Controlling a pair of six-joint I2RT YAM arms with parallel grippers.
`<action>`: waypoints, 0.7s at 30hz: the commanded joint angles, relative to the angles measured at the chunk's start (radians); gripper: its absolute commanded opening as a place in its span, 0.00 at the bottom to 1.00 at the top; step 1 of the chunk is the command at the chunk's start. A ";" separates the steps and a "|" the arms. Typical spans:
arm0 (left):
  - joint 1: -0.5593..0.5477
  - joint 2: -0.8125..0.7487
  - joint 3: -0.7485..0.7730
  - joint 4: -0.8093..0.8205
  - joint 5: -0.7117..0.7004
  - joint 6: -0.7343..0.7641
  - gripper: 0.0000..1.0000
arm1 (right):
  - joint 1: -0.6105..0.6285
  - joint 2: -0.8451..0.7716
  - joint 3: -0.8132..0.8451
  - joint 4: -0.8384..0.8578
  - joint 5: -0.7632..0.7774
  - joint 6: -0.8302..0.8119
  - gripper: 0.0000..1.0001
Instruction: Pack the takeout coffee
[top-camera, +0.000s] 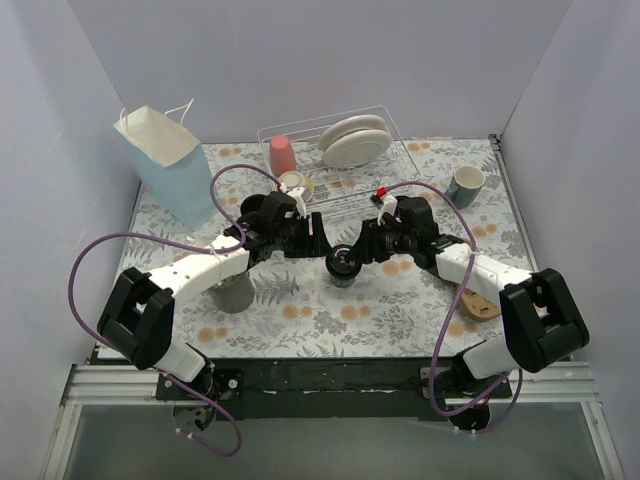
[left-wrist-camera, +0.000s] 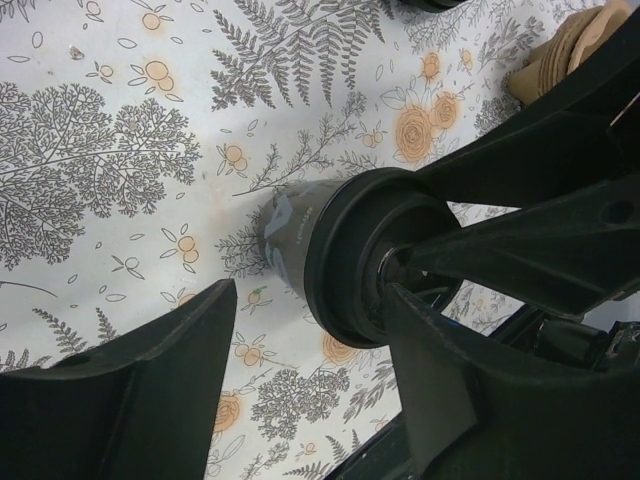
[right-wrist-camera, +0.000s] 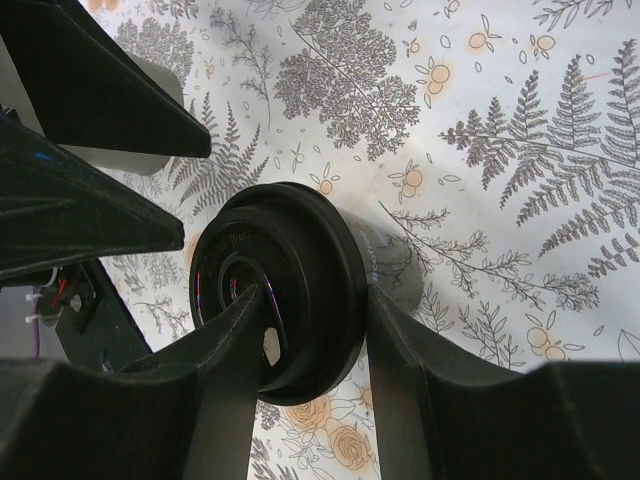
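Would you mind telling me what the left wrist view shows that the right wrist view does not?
Only the left wrist view shows the stack of tan round discs at its top right. Only the right wrist view shows the grey metal cup at its upper left. Both share the clear disposable cup with its round black lid and the fern-printed tablecloth.
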 joint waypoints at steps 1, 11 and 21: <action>0.004 -0.002 -0.012 0.037 0.052 0.032 0.62 | 0.000 0.059 -0.002 -0.078 0.027 -0.077 0.44; 0.004 0.045 -0.036 0.086 0.105 0.023 0.68 | 0.000 0.036 -0.008 -0.063 0.024 -0.054 0.43; 0.004 0.097 -0.067 0.154 0.144 -0.001 0.64 | -0.002 0.028 -0.018 -0.057 0.021 -0.048 0.42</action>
